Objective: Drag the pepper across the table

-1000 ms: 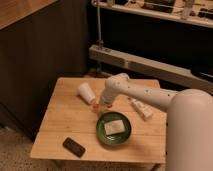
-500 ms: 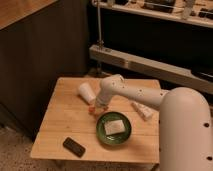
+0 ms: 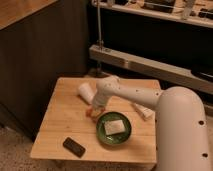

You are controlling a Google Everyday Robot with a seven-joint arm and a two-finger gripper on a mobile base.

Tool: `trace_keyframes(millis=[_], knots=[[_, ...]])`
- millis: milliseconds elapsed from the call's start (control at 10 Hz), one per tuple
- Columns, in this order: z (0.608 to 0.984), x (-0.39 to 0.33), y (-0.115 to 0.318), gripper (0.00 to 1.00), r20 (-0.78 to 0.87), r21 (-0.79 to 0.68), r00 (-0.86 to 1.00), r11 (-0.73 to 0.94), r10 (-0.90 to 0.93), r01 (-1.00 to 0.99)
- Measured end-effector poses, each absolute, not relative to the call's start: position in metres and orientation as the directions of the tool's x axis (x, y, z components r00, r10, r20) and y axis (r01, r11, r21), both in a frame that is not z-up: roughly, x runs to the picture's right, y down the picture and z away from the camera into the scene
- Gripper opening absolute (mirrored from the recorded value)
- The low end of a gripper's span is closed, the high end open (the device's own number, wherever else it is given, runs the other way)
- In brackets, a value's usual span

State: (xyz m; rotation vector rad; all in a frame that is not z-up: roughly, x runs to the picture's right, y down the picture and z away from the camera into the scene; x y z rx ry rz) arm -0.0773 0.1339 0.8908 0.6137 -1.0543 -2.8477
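The small orange-red pepper (image 3: 90, 113) lies on the light plank table (image 3: 65, 112), just left of the green plate (image 3: 114, 129). My gripper (image 3: 95, 108) is at the end of the white arm, lowered onto the table right at the pepper, partly covering it. The arm reaches in from the right, over the table's middle.
The green plate holds a pale square item (image 3: 113, 126). A white cup (image 3: 86, 91) lies on its side behind the gripper. A white tube with red marks (image 3: 143, 110) lies at the right. A black phone (image 3: 74, 146) lies near the front edge. A dark wood counter (image 3: 30, 50) stands at the left.
The arm's elbow is about where it was, at the right. The gripper has shifted slightly toward the plate, with the pepper at its tip.
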Motion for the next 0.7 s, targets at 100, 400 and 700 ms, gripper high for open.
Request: trace_keyframes(millis=[100,400,700], knots=[[0.889,-0.082,0.136,0.00,-0.361,0.633,-0.918,-0.766,-0.164,-0.112],[0.882,-0.096,0.144,0.00,-0.400,0.629,-0.908,-0.758,-0.127,-0.171],[0.877,-0.106,0.150,0.00,-0.434,0.626,-0.896,-0.748,-0.099,-0.220]])
